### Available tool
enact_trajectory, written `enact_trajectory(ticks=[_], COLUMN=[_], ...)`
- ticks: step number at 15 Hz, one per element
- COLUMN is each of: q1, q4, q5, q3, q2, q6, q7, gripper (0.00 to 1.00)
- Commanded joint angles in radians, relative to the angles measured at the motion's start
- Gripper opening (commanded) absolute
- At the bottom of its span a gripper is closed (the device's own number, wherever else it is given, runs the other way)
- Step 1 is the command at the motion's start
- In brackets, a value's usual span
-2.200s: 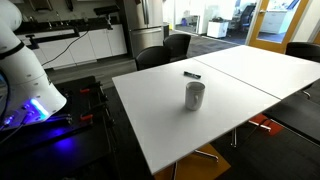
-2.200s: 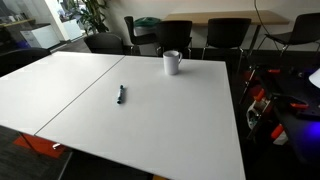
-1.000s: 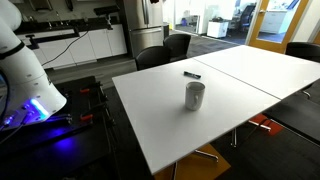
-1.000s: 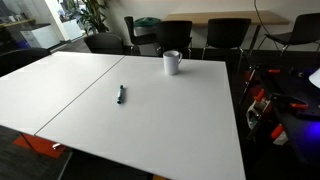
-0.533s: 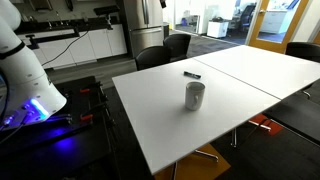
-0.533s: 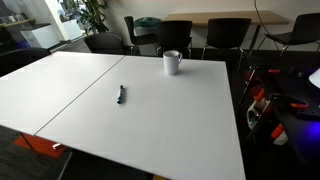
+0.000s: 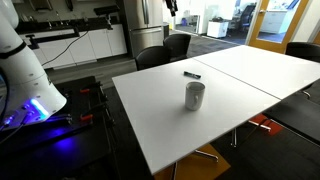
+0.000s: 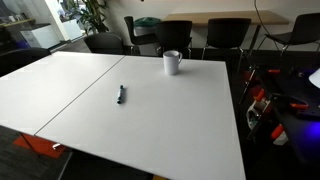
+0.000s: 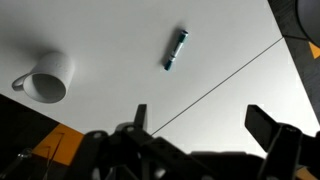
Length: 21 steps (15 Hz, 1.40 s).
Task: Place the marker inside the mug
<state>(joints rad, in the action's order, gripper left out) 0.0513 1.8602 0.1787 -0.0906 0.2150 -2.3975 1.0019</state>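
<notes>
The teal marker (image 7: 191, 75) lies flat on the white table (image 7: 170, 125), a short way behind the white mug (image 7: 194, 96), which stands upright. Both show in both exterior views, in one of them the marker (image 8: 121, 95) mid-table and the mug (image 8: 172, 62) near the far edge. In the wrist view my gripper (image 9: 203, 122) is open and empty, high above the table. The marker (image 9: 175, 49) lies beyond its fingers and the mug (image 9: 45, 80) is off to the left, with its handle on its left. A dark part of the gripper (image 7: 170, 5) shows at the top edge of an exterior view.
The table is made of two white tops joined at a seam (image 9: 220, 85). Black chairs (image 7: 165, 50) stand along its far side, and more chairs (image 8: 200, 38) show behind the mug. The white robot base (image 7: 22, 70) is at the left. Silver table legs (image 8: 40, 145) show below.
The dark gripper part at the top edge of an exterior view has come slightly further into view. The marker and the mug have not moved.
</notes>
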Motion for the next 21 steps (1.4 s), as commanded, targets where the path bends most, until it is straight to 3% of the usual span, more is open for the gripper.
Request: enact_trajectory(ticks=[1,7,8,9,18,21], q1=[0.061,0.097,0.082,0.093,0.095,0.075], q4=[-0.147,-0.307,-0.327,-0.246,-0.247,-0.267], q5=[0.017,-0.031,-0.071,-0.042,-0.050,-0.107], q3=[0.063,0.113,0.095,0.114,0.122,0.110], q2=[0.128,0.295,0.319,0.266,0.290,0.331], q6=[0.048,0.115,0.119,0.067,0.043,0.026], q7=[0.094,0.120,0.072,0.087,0.096,0.084], gripper=[1.00,1.00,1.00,1.00,1.00,1.00])
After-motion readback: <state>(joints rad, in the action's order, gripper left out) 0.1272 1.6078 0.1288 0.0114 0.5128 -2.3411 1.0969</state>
